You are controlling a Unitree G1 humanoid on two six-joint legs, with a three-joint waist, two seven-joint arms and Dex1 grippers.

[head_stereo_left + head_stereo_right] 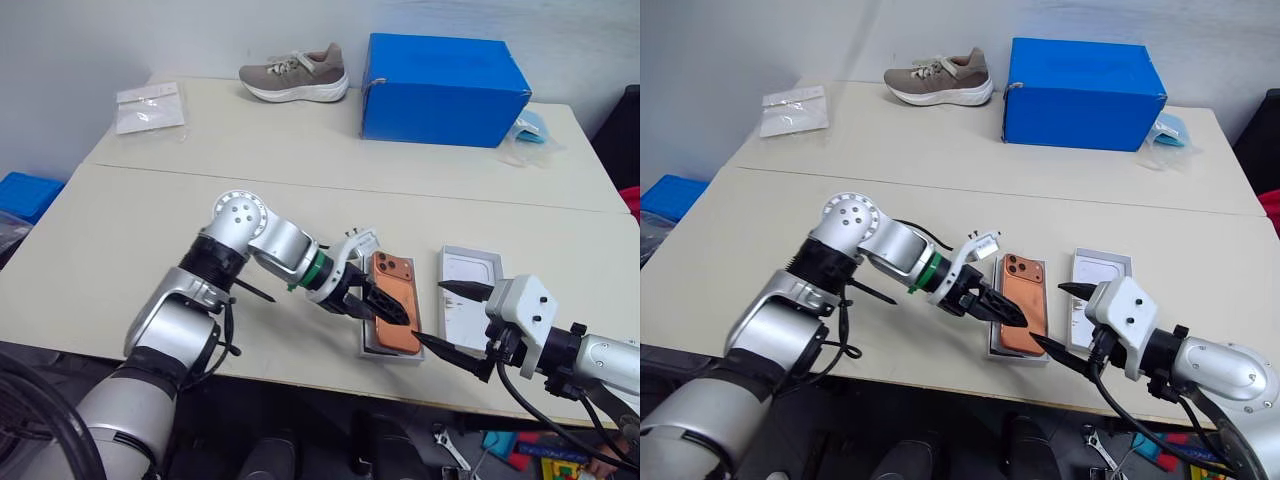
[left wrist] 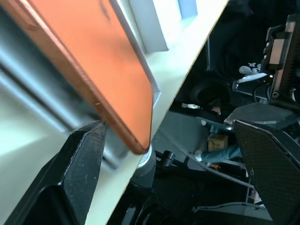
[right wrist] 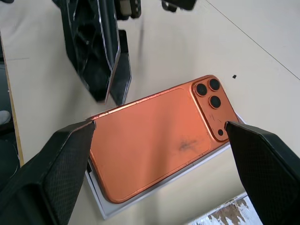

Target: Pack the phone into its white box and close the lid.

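While both grippers gape wide, copper-orange phone (image 3: 154,140) lies camera-side up on white box (image 3: 105,208).

This looks like a robotics lab or test room. Two plain beige tables (image 1: 300,160) are pushed together against a bare white wall (image 1: 120,30), set with unrelated props: a sneaker (image 1: 296,74), a large blue box (image 1: 443,90), a bagged item (image 1: 150,106). Tools and cables (image 1: 470,445) lie on the floor beneath, beside a blue bin (image 1: 25,195).
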